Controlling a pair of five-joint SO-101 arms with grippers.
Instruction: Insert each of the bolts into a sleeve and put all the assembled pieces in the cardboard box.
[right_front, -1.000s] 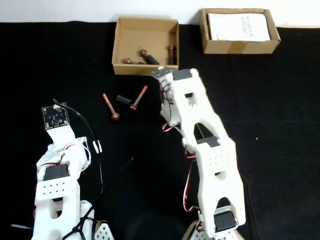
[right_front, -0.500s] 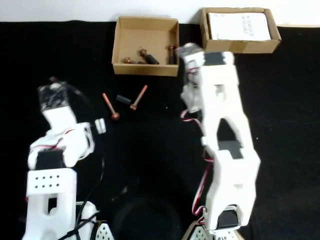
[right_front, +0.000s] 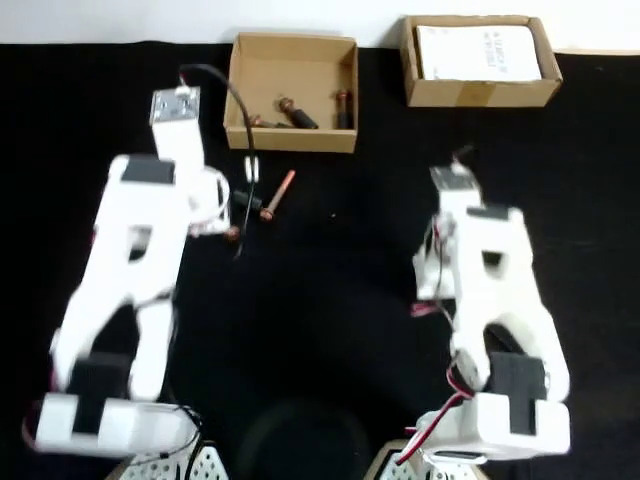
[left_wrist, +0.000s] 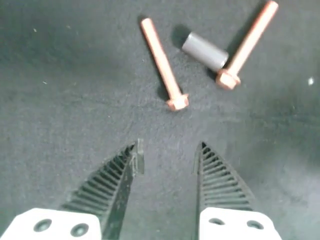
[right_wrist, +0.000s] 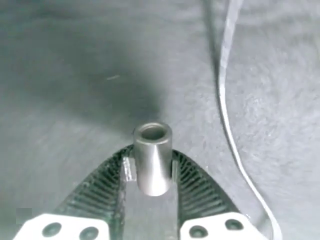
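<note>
We note one bolt (left_wrist: 162, 62), another bolt (left_wrist: 247, 42) and a dark sleeve (left_wrist: 205, 51) between them, just in front of the cardboard box (right_front: 290, 138). Left gripper (left_wrist: 167, 155) hangs near them, fingers apart. Right gripper (right_wrist: 150, 172), well off from the box, clamps a second sleeve (right_wrist: 151, 157).

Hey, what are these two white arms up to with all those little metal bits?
It's an assembly job. The right gripper is shut on a grey sleeve above the black table. The left gripper hangs open over two copper bolts and a second sleeve lying between them. Each bolt goes into a sleeve, and some finished pieces already lie in the cardboard box.
</note>
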